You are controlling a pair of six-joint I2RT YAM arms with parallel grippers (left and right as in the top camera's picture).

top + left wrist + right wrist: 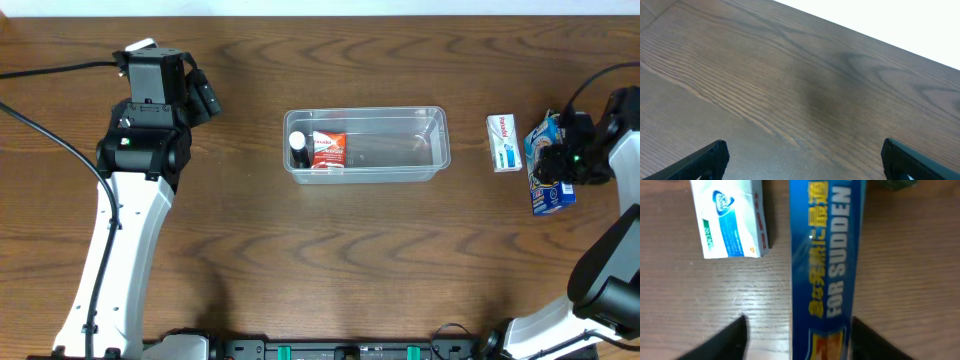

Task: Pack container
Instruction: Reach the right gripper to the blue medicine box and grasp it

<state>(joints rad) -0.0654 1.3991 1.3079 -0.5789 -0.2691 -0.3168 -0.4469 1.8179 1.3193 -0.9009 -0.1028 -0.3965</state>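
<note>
The clear container (420,118) lies lengthwise at the table's middle. At its left end it holds a small dark bottle (298,150) and a red packet (328,150). A long blue box (552,192) lies at the far right; it also shows in the right wrist view (827,255). My right gripper (555,165) (797,325) is open and straddles the blue box, with the right finger close against it and the left finger apart. My left gripper (205,97) (802,155) is open and empty over bare wood at the far left.
A white and blue box (504,142) (730,220) lies flat between the container and the blue box. A dark green thing (895,184) shows at the top edge of the right wrist view. A black cable (50,150) runs by the left arm.
</note>
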